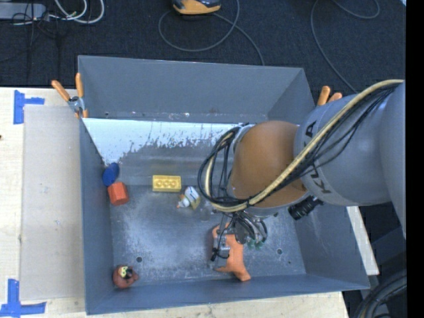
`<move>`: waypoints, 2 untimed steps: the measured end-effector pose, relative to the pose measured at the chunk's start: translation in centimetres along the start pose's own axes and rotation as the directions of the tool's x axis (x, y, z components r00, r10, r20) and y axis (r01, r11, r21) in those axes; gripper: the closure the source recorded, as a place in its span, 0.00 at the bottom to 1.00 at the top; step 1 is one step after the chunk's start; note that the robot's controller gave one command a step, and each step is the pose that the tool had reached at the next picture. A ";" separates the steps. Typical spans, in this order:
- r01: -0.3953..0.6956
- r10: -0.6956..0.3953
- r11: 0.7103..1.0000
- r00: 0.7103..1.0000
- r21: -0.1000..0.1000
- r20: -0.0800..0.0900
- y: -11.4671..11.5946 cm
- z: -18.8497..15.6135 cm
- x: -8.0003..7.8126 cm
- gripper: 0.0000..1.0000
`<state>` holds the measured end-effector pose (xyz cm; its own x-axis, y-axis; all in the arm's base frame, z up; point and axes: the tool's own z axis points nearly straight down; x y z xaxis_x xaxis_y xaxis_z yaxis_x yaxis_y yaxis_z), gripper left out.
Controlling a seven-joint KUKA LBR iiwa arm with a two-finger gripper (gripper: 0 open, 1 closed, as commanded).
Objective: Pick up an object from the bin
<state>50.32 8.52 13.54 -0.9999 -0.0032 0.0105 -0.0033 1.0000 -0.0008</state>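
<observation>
Perhaps rubbery orange lump (237, 269) beside hand (223, 249).

I have the arm (361, 154) reaching in from the right, bent down at the wrist under its orange cover (265, 161) (black cables (213, 171) looping round its left side), with the gripper (224, 249) hanging below, pointed down.
</observation>
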 end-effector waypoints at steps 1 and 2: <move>-0.003 0.003 1.000 1.000 -0.001 0.007 0.0 -0.4 -0.2 0.00; 0.047 -0.047 0.999 0.999 -0.001 0.001 -5.0 1.9 -1.4 0.00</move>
<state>51.75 3.53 11.60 -0.9987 -0.0501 0.0093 -0.0500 0.9987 0.0008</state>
